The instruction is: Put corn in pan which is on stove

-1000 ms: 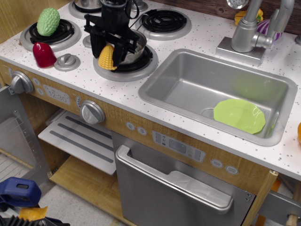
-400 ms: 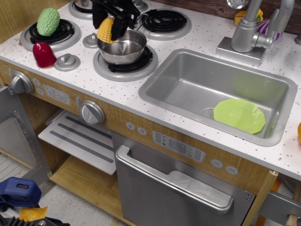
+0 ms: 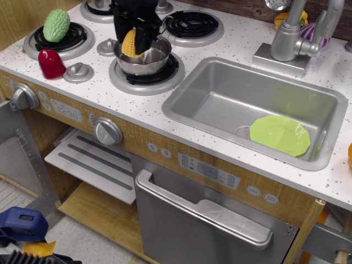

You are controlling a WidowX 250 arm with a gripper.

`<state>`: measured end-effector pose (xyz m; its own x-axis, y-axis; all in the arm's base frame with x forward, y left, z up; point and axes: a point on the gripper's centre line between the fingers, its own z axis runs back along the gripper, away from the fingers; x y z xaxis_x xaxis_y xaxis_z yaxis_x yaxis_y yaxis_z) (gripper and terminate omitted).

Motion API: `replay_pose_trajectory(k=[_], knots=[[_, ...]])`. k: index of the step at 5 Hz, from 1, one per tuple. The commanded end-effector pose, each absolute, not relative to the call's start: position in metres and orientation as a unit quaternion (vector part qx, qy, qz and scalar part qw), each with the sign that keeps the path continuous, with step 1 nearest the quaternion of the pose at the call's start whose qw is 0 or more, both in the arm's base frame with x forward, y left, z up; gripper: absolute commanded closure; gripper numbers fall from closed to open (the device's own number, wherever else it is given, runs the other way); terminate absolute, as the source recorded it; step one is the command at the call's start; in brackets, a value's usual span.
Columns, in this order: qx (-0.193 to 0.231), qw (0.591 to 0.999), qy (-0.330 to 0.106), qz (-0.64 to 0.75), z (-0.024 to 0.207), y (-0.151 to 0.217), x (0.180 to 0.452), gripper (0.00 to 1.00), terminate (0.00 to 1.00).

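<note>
the black gripper (image 3: 132, 37) comes down from the top edge of the frame, a little left of centre, and it is clamped on the corn (image 3: 130, 43), one finger on each side of the yellow cob. the corn hangs upright with its narrow end up, right over the left part of the pan (image 3: 149, 59); i can't tell whether its lower end touches the pan floor or sits just above it. the pan is a small shiny steel one, sitting on the front right burner of the stove (image 3: 82, 82), in the upper middle-left of the frame.

on the burner at the upper left lies a bumpy light-green vegetable (image 3: 56, 25), and just below it, on the speckled top, stands a dark red vegetable (image 3: 51, 63) beside a silver knob (image 3: 78, 72). to the right, filling the middle right of the frame, is the big steel sink (image 3: 220, 96) with a lime green plate (image 3: 279, 135) lying in its lower right corner. the faucet (image 3: 290, 34) rises at the upper right behind the sink.
</note>
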<state>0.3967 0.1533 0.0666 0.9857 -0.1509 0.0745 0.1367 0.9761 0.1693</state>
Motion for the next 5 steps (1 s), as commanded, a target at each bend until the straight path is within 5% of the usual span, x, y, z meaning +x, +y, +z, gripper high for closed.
replay_pose_trajectory(k=[1,2,5], knots=[[0.086,0.987,-0.094,-0.093,0.0826,0.1680,0.4110,1.00,0.00],[0.083,0.986,-0.096,-0.108,0.0852,0.1725,0.4156,0.00,0.00],[0.088,0.985,-0.097,-0.117,0.0900,0.1707,0.4173,0.00,0.00]])
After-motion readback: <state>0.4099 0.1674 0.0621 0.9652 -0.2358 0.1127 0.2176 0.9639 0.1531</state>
